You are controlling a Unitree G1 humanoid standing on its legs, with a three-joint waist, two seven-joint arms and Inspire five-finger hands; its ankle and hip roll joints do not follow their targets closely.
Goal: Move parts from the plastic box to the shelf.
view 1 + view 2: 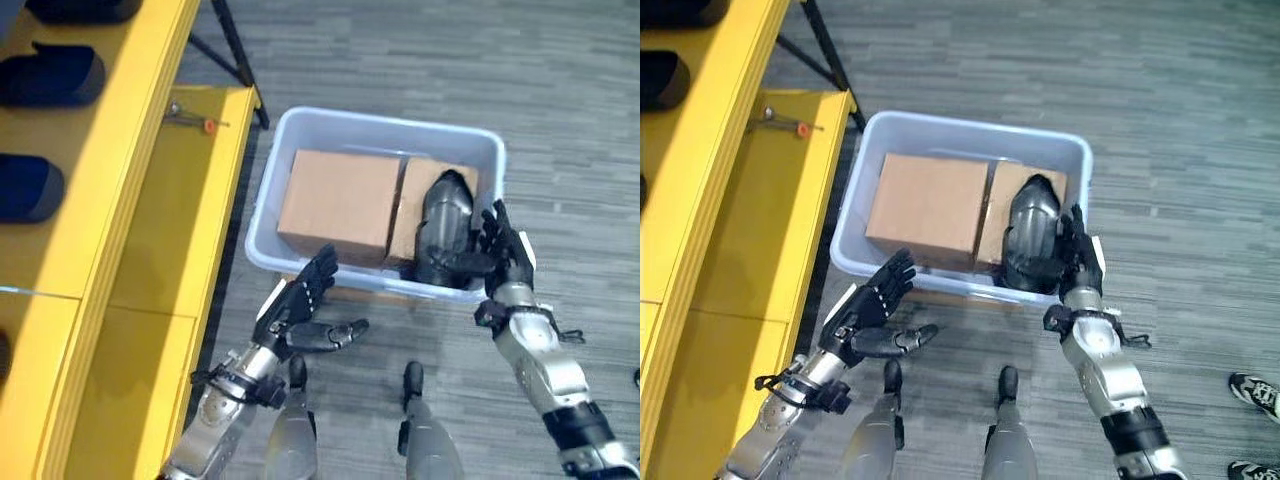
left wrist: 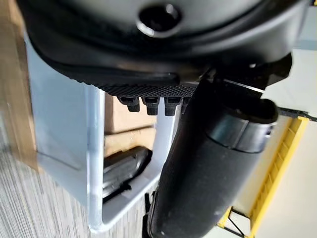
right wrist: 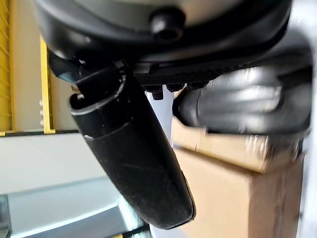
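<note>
1. I see the dark, glossy, curved moulded part (image 1: pixel 443 228) standing in the pale blue plastic box (image 1: pixel 375 125), at about 3 o'clock inside it, beside the two brown cardboard cartons (image 1: pixel 340 200).
2. My right robot hand (image 1: pixel 503 250) is at the part's outer flank, fingers straight and spread against it, not yet clamped.
3. My left robot hand (image 1: pixel 300 310) hovers apart and relaxed at the box's 7 o'clock wall.
4. I judge the part rigid, smooth and likely slippery, moderately light; I'd take it across its narrow upper edge.
5. The yellow metal shelf (image 1: pixel 150 200) lies at 9 o'clock.
</note>
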